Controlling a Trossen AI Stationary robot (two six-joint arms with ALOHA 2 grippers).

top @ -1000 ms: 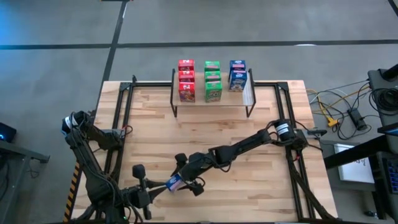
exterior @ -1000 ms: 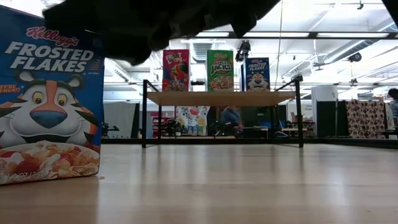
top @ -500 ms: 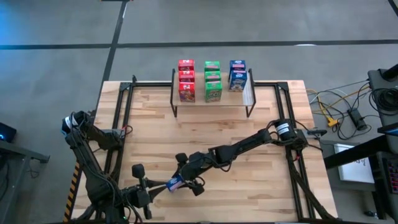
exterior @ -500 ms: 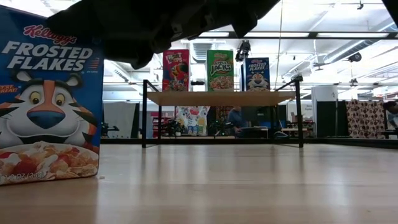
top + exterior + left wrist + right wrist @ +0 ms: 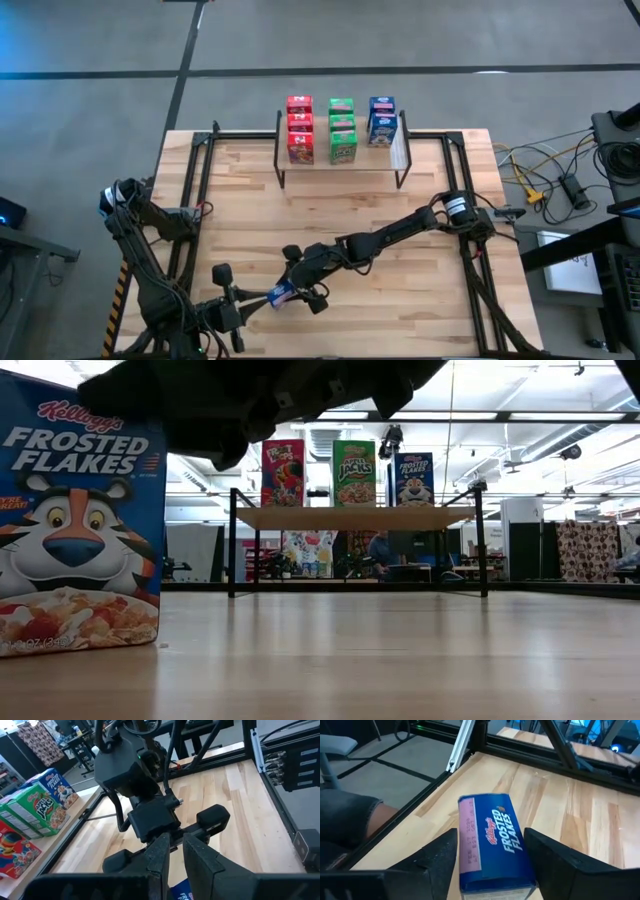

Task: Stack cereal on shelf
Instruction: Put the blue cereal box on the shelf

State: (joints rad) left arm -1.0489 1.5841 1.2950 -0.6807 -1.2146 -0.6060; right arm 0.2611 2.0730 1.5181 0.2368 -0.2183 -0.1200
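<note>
The left gripper (image 5: 232, 312) sits at the table's (image 5: 420, 300) near edge, left of centre, its fingers (image 5: 196, 855) close together with only a narrow gap and nothing visibly held between them. Just right of it, a blue box (image 5: 281, 293) stands on the table near the front edge; in the low view the same box (image 5: 80, 520) stands upright at the far left, its Frosted Flakes front facing the camera. The right gripper (image 5: 305, 285) reaches in from the right side of the table and is positioned over this box. In the right wrist view its fingers (image 5: 440, 855) are partly open, one on each side of the blue box (image 5: 492, 842); whether they touch the cardboard cannot be told. At the far edge of the table, the shelf (image 5: 340, 155) carries the remaining cereal in three columns: red boxes (image 5: 299, 128) at left, green boxes (image 5: 342, 128) in the middle, blue boxes (image 5: 381, 120) at right. In the low view one box of each colour shows on the plank: red (image 5: 283, 473), green (image 5: 354, 473), blue (image 5: 414, 478). A pale strip (image 5: 398, 150) lies at the shelf's right end.
</note>
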